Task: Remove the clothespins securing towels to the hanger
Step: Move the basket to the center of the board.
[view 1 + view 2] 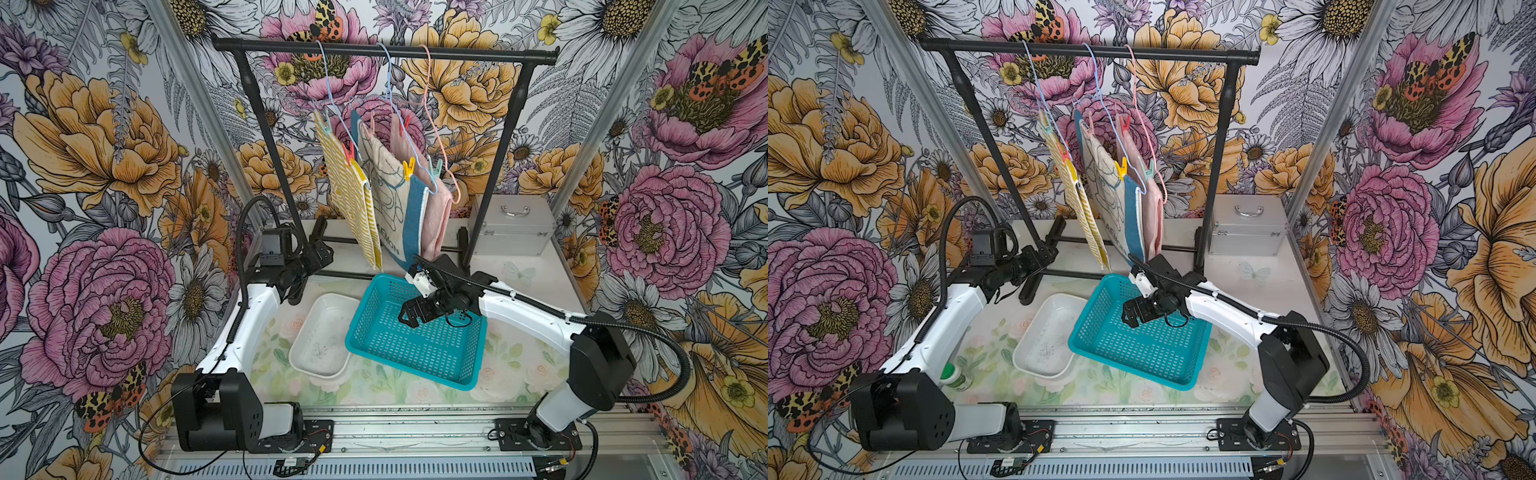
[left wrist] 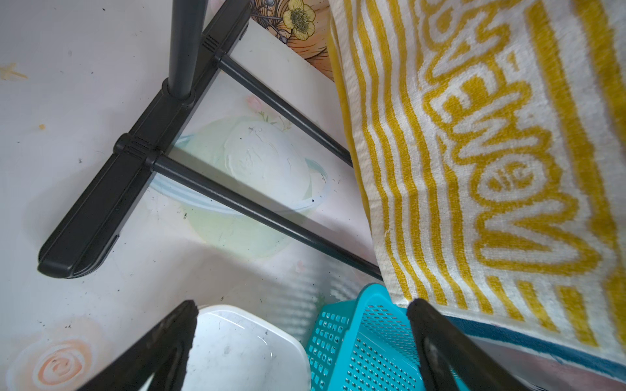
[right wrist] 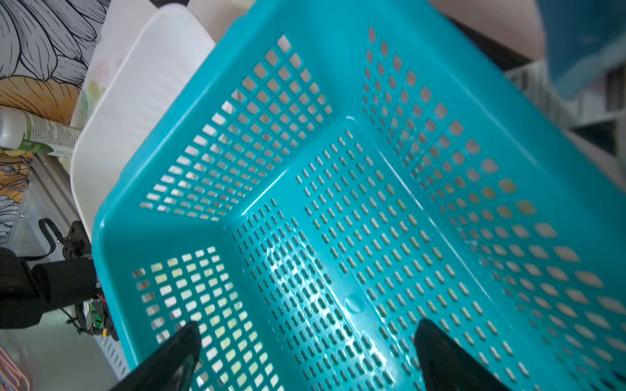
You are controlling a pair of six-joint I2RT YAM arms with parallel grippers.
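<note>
The clothespins [image 1: 409,167] pin the towels [image 1: 386,199] high on the rack [image 1: 478,54]. The left fingers [image 2: 162,345] and right fingers [image 3: 172,359] are spread, empty and low. One arm should rise and squeeze a pin's tail ends.

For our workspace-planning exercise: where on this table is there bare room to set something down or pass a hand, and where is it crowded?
Free: the table between the silver case and the teal basket; also the strip between the white tray and the front rail. Crowded: the middle, tray and basket side by side below the hanging towels.
</note>
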